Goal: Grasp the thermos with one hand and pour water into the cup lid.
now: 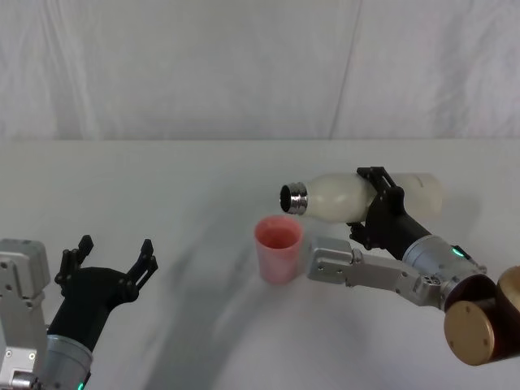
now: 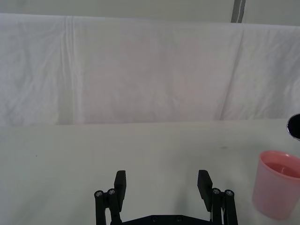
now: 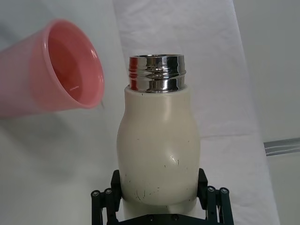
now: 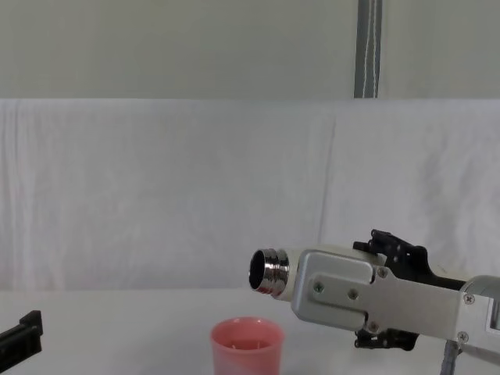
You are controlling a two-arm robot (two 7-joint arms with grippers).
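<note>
The right gripper (image 1: 375,201) is clamped around the body of the tall cream-white matte thermos (image 1: 345,195), one black finger on either side of it, and holds it up off the bench (image 1: 179,203), tipped over until it lies close to level. Its shiny threaded steel neck (image 1: 294,197) points toward the robot's left and hangs just above and a little to the right of the small pink translucent plastic cup lid (image 1: 279,248). From the chest view the open steel mouth (image 4: 268,271) sits higher than the cup lid's round rim (image 4: 246,331), with a clear gap between the two. The cup lid stands upright on the white-covered bench near the middle, just beside the right arm's grey wrist block (image 1: 335,264). The right wrist view looks along the thermos (image 3: 158,145), its cream body flecked with small dark scuffs, and shows the pink cup lid (image 3: 51,70) next to the neck; something glistens inside the cup, though I cannot tell whether it is water.

The left gripper (image 1: 114,258) rests low over the bench at the robot's left, well apart from the cup lid, its black fingers (image 2: 120,185) spread wide with nothing between them.
</note>
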